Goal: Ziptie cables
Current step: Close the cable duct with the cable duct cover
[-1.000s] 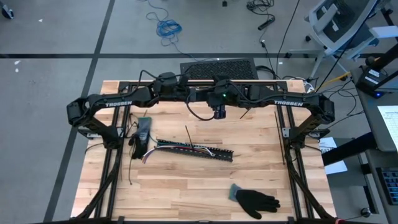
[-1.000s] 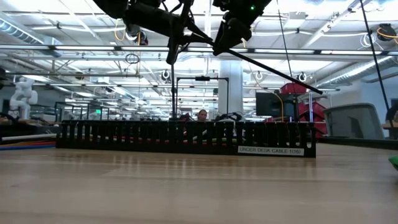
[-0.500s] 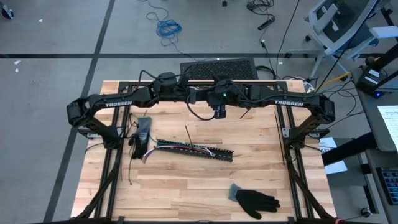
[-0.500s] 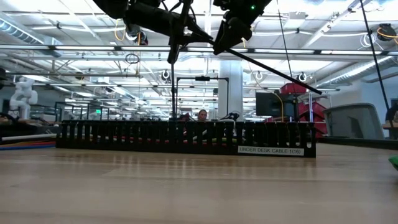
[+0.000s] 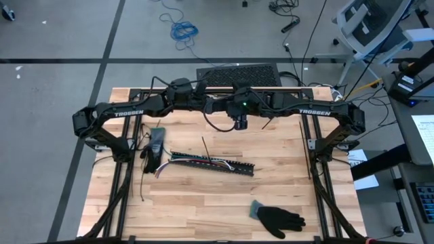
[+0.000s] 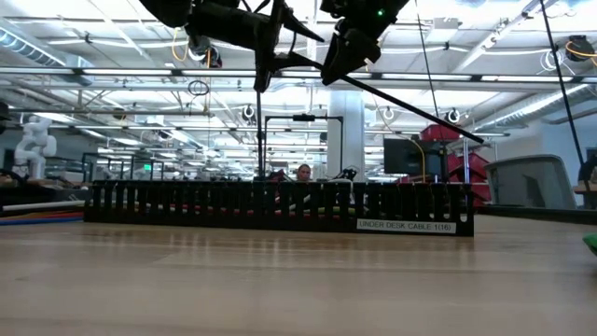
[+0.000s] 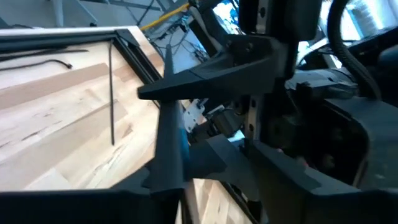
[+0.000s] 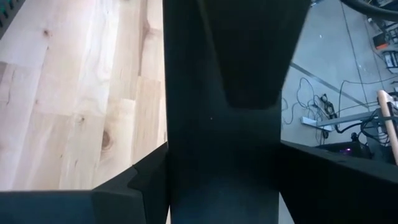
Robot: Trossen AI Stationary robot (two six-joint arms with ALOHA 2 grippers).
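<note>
The cables (image 5: 203, 160) lie along a black slotted strip (image 6: 280, 205) in the middle of the table, their coloured ends (image 5: 160, 169) sticking out at its left. Both grippers meet high above the table's far middle. My left gripper (image 6: 280, 37) is open. My right gripper (image 6: 338, 65) is part open beside a long black zip tie (image 6: 410, 107), which slants down from it toward the table's right. In the left wrist view the zip tie's strap (image 7: 169, 130) stands between my left fingers; whether they touch it, I cannot tell. My right gripper is near the zip tie's upper end, high above the table. The crowded grippers hide whether the fingers are on it. The long free end (image 6: 457, 131) slants down toward the table's right, lifted clear of the strip.
A black glove (image 5: 278, 218) lies near the front right. Loose thin black strands (image 5: 203, 146) (image 5: 303, 146) (image 5: 142, 183) lie on the wood. A dark object (image 5: 154, 146) sits left of the strip. A person (image 6: 303, 173) shows in the room behind.
My left gripper has opened; in the low view one of its fingers has swung up and away from the other. The zip tie keeps its slant below my right gripper. Both arms stay in place.
</note>
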